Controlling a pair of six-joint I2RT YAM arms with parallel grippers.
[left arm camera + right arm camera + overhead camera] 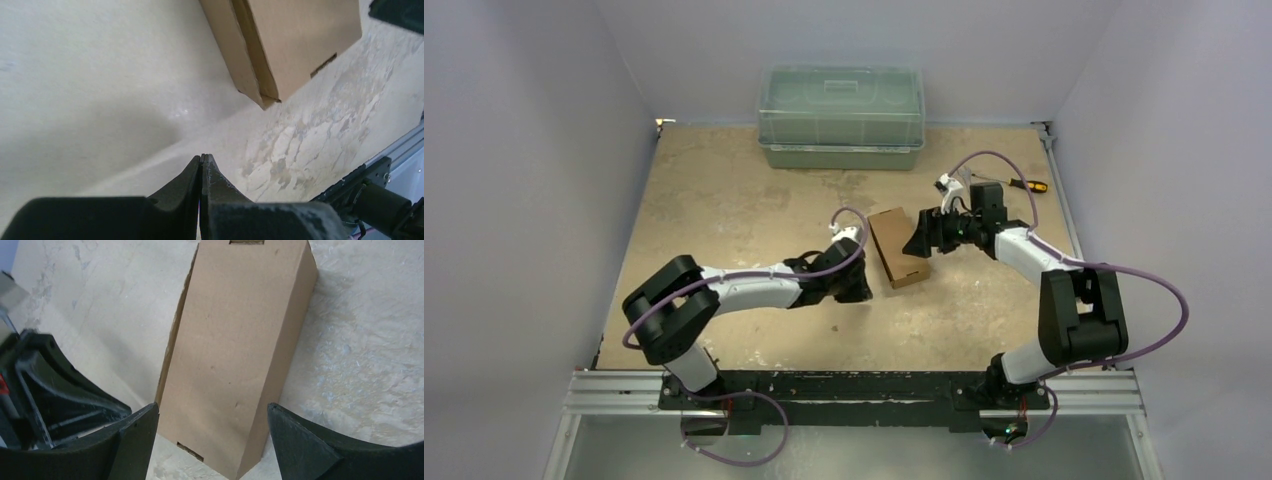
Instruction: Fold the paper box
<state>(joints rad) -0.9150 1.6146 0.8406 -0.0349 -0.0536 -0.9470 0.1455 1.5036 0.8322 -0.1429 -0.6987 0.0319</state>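
Observation:
The paper box point(897, 247) is a small brown cardboard oblong carton lying on the table's middle. It also shows in the left wrist view point(295, 45) and in the right wrist view point(235, 355), with small slots at its ends. My left gripper point(860, 286) is shut and empty, above the table just left of the box's near end; its closed tips point(202, 159) point at bare table. My right gripper point(921, 240) is open and empty, just right of the box; its fingers point(137, 432) stand wide on either side of the box's end, not touching it.
A green translucent plastic bin point(841, 117) with a lid stands at the back centre. A screwdriver with a yellow handle point(1027, 185) lies at the back right. The aluminium rail point(854, 392) runs along the table's near edge.

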